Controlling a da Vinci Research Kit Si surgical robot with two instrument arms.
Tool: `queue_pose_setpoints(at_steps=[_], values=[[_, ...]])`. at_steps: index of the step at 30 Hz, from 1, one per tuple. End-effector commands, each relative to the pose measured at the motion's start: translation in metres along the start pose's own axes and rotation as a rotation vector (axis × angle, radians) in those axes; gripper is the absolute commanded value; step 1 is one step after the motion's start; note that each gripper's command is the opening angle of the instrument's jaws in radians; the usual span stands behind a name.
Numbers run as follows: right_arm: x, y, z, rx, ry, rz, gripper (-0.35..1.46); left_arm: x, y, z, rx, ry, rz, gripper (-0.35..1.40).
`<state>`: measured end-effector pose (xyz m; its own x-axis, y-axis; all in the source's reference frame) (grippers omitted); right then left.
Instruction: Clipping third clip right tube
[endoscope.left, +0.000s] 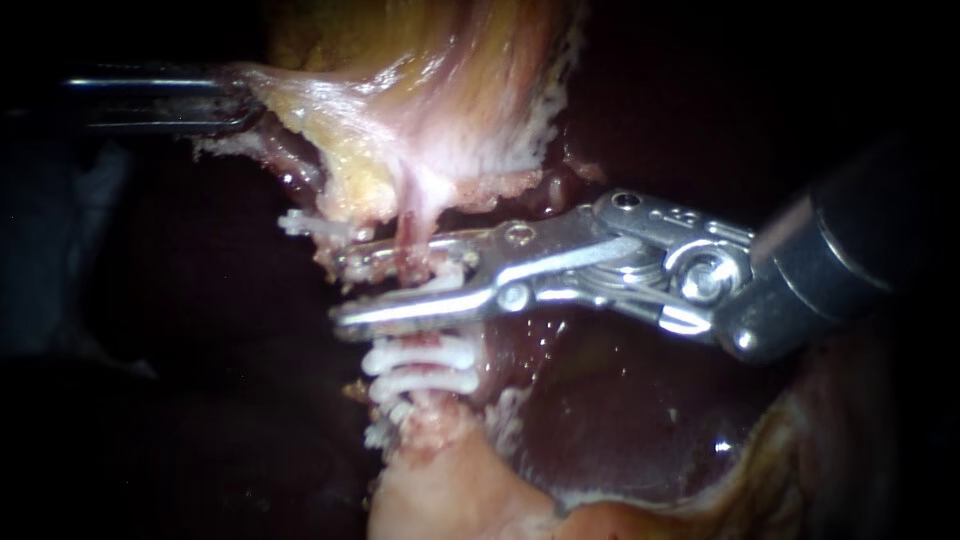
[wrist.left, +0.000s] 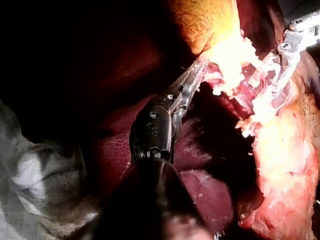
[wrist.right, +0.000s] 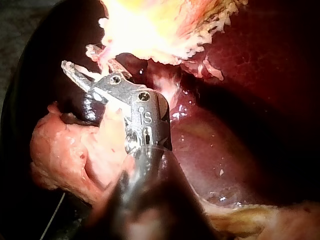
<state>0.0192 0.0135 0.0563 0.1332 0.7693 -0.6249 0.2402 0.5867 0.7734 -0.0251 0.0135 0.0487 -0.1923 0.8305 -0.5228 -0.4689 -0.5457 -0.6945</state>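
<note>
Dark liver (endoscope.left: 620, 400) behind thin pink right tube (endoscope.left: 410, 232) inside right instrument's (endoscope.left: 342, 292) wide-open claw.

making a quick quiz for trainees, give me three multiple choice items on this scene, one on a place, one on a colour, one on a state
1. What does the left instrument hold?
A. a loose swab
B. the pale tissue above the tube
C. nothing at all

2. What colour are the clips stacked on the tube?
A. gold
B. blue
C. white

3. How does the right instrument stand?
A. open, with the tube passing through the gap
B. shut, holding nothing
C. out of view

Answers:
1 B: the pale tissue is drawn taut toward its tip.
2 C: the clips show as white bars across the tube, just below the right instrument.
3 A: a clear gap shows at its tip and the tube runs through it.
</note>
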Motion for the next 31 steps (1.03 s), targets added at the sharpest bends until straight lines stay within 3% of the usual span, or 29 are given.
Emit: queue_pose_setpoints(at_steps=[1,8,10,14,31], values=[[-0.0001,0.0000,-0.0001,0.003,-0.002,0.001,0.08,0.0000,0.0000,0.0000,0.000,0.000,0.000,-0.35],[0.0000,0.0000,-0.0001,-0.008,0.002,0.001,-0.18,0.0000,0.0000,0.0000,0.000,0.000,0.000,-0.35],[0.0000,0.0000,-0.0001,-0.012,0.003,0.019,-0.35,0.0000,0.0000,0.0000,0.000,0.000,0.000,-0.35],[-0.0002,0.0000,-0.0003,-0.018,0.007,0.083,-0.35,0.0000,0.0000,0.0000,0.000,0.000,0.000,-0.35],[-0.0010,0.0005,-0.0007,-0.022,0.006,0.085,-0.35,0.0000,-0.0001,0.0000,0.000,0.000,0.000,-0.35]])
